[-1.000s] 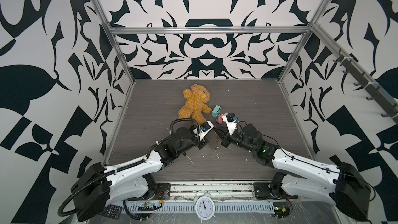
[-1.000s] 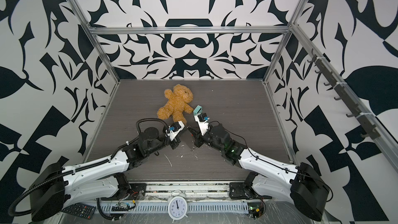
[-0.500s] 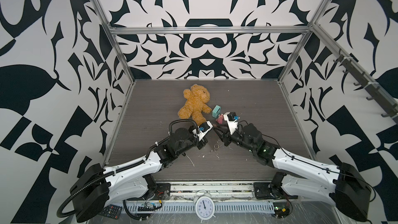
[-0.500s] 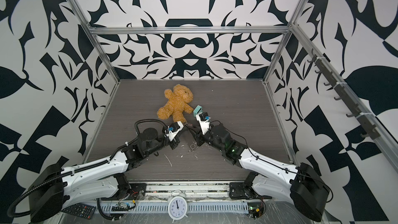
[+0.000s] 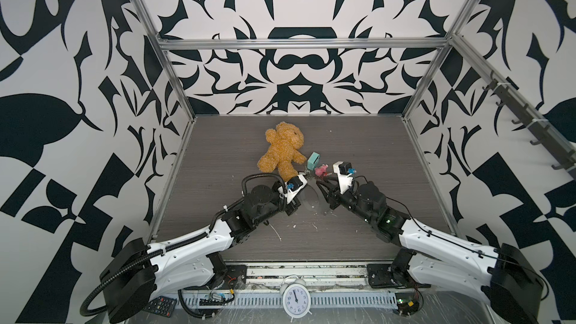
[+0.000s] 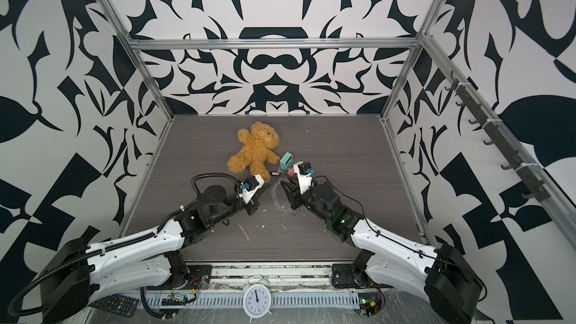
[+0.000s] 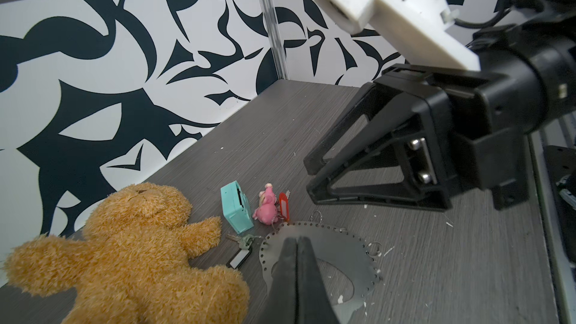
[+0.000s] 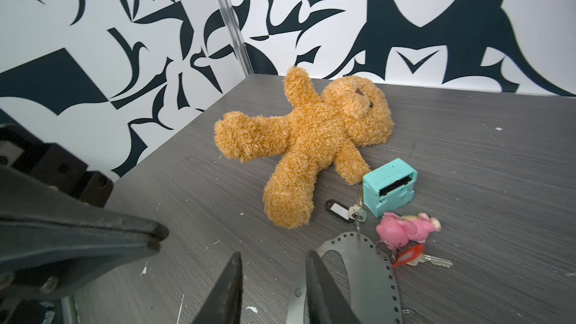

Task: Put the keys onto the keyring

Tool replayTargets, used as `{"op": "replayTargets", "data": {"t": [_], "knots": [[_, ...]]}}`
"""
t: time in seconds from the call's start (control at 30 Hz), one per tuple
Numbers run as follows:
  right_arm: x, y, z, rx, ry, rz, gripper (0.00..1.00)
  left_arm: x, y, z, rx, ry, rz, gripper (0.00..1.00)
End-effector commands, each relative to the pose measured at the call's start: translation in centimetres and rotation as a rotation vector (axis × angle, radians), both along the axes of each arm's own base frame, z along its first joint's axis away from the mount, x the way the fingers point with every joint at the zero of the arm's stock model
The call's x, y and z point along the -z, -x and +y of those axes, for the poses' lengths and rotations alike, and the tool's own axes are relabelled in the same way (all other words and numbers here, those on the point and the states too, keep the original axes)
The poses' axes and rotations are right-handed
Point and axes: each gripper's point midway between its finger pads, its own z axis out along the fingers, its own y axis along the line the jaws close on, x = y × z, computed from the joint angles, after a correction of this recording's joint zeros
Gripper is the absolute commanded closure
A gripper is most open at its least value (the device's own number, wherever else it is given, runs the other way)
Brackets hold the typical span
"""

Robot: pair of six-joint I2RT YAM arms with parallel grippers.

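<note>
A: claw status?
B: the left claw (image 7: 297, 240) has its fingers pressed together with nothing between them. From the right wrist camera its tip hangs above the table (image 5: 218, 182), well apart from the strap (image 8: 358, 263).
A: and the other?
B: the right claw (image 8: 274, 261) has its jaws partly apart. Table and an edge of the strap show in the gap, nothing gripped. One finger overlaps the strap's near end in its own camera; can't tell if it touches.
A: where in frame?
B: in both top views the two claws face each other just below centre, left claw left of the middle, right claw right of it. The strap lies flat between them. The teddy bear (image 5: 282, 151) is just above centre.
A: keys?
B: the red tag (image 8: 408, 255) lies on the table at the strap's dotted edge, with a silver key (image 8: 436, 262) sticking out beside it and a pink toy (image 8: 405, 229) right next to it. The black fob (image 8: 338, 210), with a white label, lies between the bear's leg and the teal box (image 8: 389, 187), with a small key bunch (image 8: 358, 213) at its end, near the strap's tip.
A: keyring?
B: thin silver rings sit along the strap's edge, e.g. this keyring (image 7: 374, 248), and another beside the red tag. Can't tell if the tag is threaded on. The fob lies off the strap.
</note>
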Motion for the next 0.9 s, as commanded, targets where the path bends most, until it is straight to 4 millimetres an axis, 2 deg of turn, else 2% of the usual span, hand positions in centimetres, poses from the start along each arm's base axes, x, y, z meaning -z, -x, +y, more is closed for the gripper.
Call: {"op": "replayTargets", "data": {"t": [0.0, 0.1, 0.13, 0.2, 0.27, 0.37, 0.43, 0.5, 0.57, 0.63, 0.77, 0.87], "knots": [[-0.4, -1.8, -2.7, 0.185, -0.004, -0.017, 0.65, -0.3, -0.3, 0.2, -0.023, 0.013, -0.002, 1.0], [0.3, -2.8, -4.4, 0.282, 0.022, -0.002, 0.66, 0.3, -1.0, 0.2, -0.056, -0.019, 0.004, 1.0], [0.4, -3.5, -5.2, 0.334, 0.017, -0.004, 0.66, 0.6, -1.3, 0.2, -0.071, -0.031, 0.005, 0.97], [0.1, -5.6, -6.8, 0.457, -0.034, 0.014, 0.67, 1.2, -2.2, 0.4, -0.115, -0.054, 0.003, 0.89], [-0.6, -8.7, -8.3, 0.578, -0.154, 0.127, 0.68, 1.7, -3.5, 0.6, -0.186, -0.06, 0.017, 0.83], [-2.1, -11.5, -8.0, 0.623, -0.322, 0.198, 0.69, 2.1, -4.8, 0.9, -0.263, -0.062, 0.075, 0.7], [-2.8, -11.8, -6.5, 0.546, -0.38, 0.163, 0.68, 2.2, -5.1, 0.7, -0.278, -0.064, 0.124, 0.64], [-3.1, -11.3, -5.2, 0.448, -0.342, 0.114, 0.64, 2.1, -5.1, 0.0, -0.258, -0.077, 0.151, 0.62], [-1.8, -10.7, -5.8, 0.433, -0.155, 0.069, 0.63, 2.6, -5.4, -0.9, -0.24, -0.102, 0.162, 0.61], [0.2, -10.0, -7.2, 0.462, -0.034, 0.047, 0.64, 4.3, -6.0, -1.8, -0.24, -0.144, 0.19, 0.6], [4.1, -8.9, -10.1, 0.511, 0.104, 0.016, 0.71, 7.7, -6.2, -2.6, -0.251, -0.22, 0.312, 0.63], [7.2, -8.8, -9.3, 0.443, 0.143, 0.068, 0.75, 10.3, -6.0, -3.1, -0.245, -0.239, 0.379, 0.64]]}}
